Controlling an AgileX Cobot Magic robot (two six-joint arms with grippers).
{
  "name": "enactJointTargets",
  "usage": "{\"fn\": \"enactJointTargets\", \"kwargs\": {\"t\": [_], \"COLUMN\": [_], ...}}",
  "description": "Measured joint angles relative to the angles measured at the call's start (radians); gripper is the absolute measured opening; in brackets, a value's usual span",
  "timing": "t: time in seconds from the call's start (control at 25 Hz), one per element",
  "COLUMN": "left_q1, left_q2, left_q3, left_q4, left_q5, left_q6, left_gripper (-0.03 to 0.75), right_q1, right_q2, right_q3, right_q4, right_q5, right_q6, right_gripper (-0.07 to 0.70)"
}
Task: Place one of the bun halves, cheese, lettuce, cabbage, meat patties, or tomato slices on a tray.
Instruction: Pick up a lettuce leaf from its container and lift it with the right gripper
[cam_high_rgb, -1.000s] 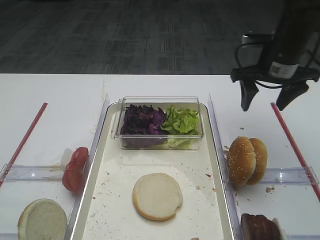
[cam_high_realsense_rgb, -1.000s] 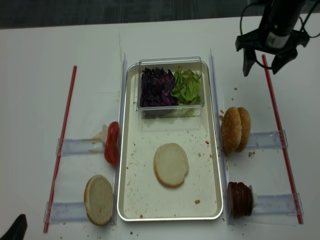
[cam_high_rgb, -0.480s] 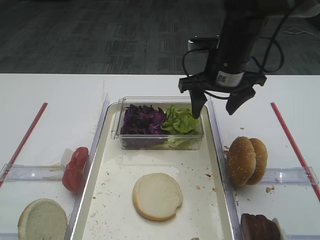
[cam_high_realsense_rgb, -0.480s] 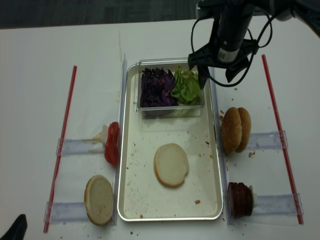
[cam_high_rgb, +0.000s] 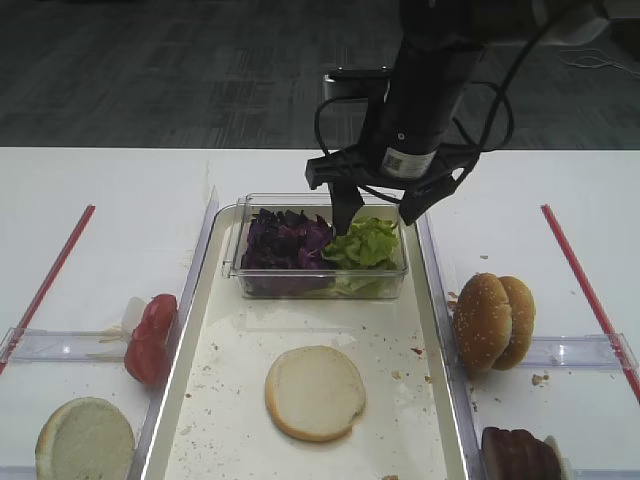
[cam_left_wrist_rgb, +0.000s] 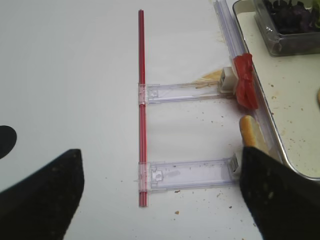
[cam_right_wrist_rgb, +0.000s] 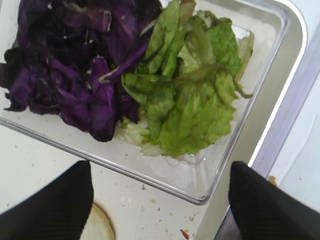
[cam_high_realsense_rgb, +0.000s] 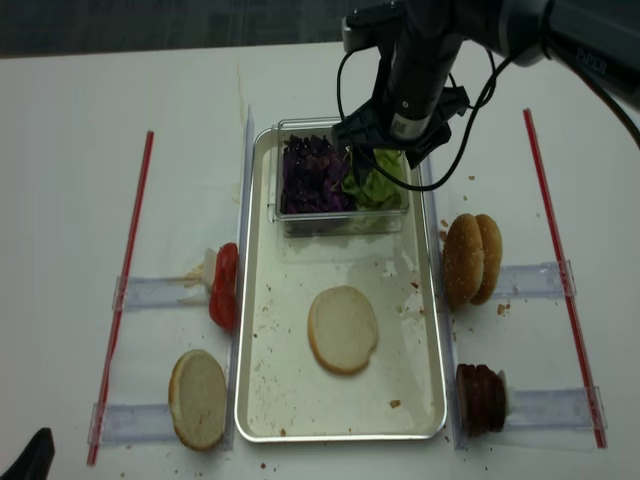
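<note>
My right gripper (cam_high_rgb: 378, 212) (cam_high_realsense_rgb: 385, 160) hangs open over the lettuce (cam_high_rgb: 365, 243) (cam_right_wrist_rgb: 190, 100), which lies beside the purple cabbage (cam_high_rgb: 285, 240) (cam_right_wrist_rgb: 75, 65); nothing is between its fingers. A pale bun half (cam_high_rgb: 314, 392) (cam_high_realsense_rgb: 342, 329) lies cut face up on the tray (cam_high_rgb: 440, 330). Off the tray are sesame bun halves (cam_high_rgb: 493, 320), meat patties (cam_high_realsense_rgb: 481, 398), tomato slices (cam_high_rgb: 150, 335) (cam_left_wrist_rgb: 245, 87) and another bun half (cam_high_rgb: 85, 440). My left gripper (cam_left_wrist_rgb: 160, 155) is open over bare table at the front left. No cheese is in view.
A small clear box (cam_high_rgb: 320, 285) at the tray's far end holds both kinds of leaves. Red strips (cam_high_rgb: 50, 275) (cam_high_rgb: 585, 285) run along both sides. Clear plastic holders (cam_left_wrist_rgb: 190, 172) (cam_high_rgb: 580, 350) lie beside the tray. Crumbs speckle the tray.
My right gripper has swung left from above the table's right side to over the box's lettuce side, staying open. Nothing else has moved.
</note>
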Motion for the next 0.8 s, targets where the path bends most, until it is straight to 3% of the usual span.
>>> {"fn": "enactJointTargets", "kwargs": {"t": [0.2, 0.48, 0.8], "left_q1": [0.0, 0.0, 0.0], "left_q2": [0.0, 0.0, 0.0], "left_q3": [0.0, 0.0, 0.0], "left_q4": [0.0, 0.0, 0.0], "left_q5": [0.0, 0.0, 0.0], "left_q6": [0.0, 0.0, 0.0], "left_gripper": [0.616, 0.616, 0.616], "right_q1": [0.0, 0.0, 0.0], "right_q2": [0.004, 0.086, 0.132], "right_q3": [0.0, -0.001, -0.002], "right_q4": [-0.01, -0.017, -0.039], "right_q5": [-0.058, -0.089, -0.133], "right_q6": [-0.017, -0.054, -0.061], "right_gripper": [0.585, 0.468, 0.434]}}
